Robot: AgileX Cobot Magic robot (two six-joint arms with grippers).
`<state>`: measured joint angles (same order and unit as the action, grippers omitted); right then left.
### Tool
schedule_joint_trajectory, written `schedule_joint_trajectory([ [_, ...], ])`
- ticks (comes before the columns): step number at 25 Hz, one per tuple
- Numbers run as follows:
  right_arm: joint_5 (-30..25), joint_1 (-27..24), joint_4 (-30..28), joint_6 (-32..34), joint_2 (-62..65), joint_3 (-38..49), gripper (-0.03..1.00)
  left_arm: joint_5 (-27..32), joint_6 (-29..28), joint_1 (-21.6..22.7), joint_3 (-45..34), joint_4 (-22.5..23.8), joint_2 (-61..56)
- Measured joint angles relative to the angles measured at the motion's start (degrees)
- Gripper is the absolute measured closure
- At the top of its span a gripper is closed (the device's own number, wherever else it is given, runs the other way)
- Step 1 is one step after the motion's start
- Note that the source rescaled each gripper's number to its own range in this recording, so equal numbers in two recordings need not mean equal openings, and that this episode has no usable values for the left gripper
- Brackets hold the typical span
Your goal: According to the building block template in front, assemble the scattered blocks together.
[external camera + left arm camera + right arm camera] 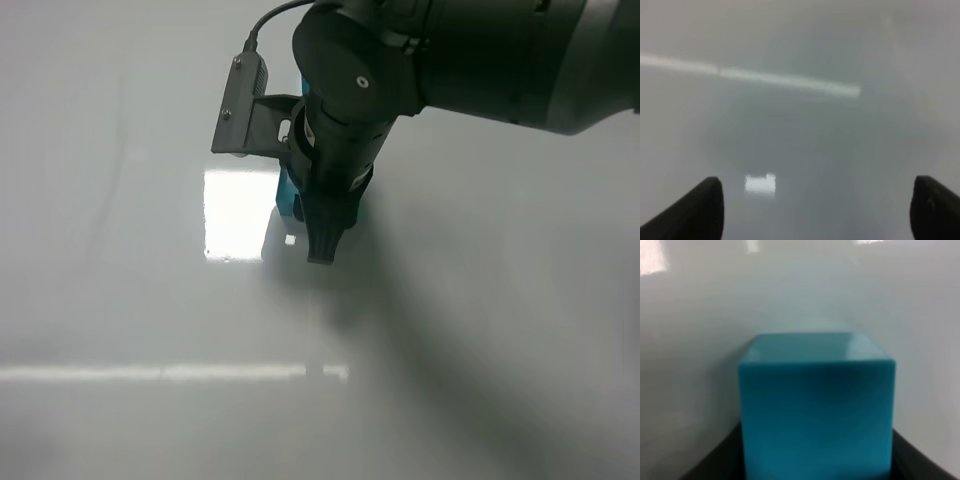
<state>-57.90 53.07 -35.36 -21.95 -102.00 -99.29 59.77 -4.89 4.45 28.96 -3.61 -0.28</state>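
A cyan-blue cube (815, 415) fills the right wrist view, sitting between the dark fingers (712, 467) of my right gripper. In the high view the right gripper (318, 245) points down over the middle of the table, and a sliver of the blue cube (287, 195) shows beside it. My left gripper (815, 210) is open, its two dark fingertips (695, 207) spread wide over bare table; it does not show in the high view. The teal-green cube and the two-colour template are out of view or hidden behind the right arm.
The table (120, 300) is a glossy grey surface. A bright square light reflection (235, 215) lies just left of the right gripper, and a long reflected stripe (170, 372) runs nearer the front. The right arm's shadow falls towards the lower right.
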Motion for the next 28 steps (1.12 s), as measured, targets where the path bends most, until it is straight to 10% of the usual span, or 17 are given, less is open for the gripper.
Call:
schedule_joint_trajectory([
  [5,-0.1,0.0,-0.1,0.1,0.0,-0.3,0.3,0.0,0.0,0.0,0.0,0.0,0.0],
  [9,-0.1,0.0,-0.1,0.2,0.1,-0.3,0.14,0.0,0.0,0.0,0.0,0.0,0.0],
  [28,-4.4,-5.0,14.0,6.3,12.4,-0.3,0.08,0.0,-0.2,0.0,0.0,0.0,0.0],
])
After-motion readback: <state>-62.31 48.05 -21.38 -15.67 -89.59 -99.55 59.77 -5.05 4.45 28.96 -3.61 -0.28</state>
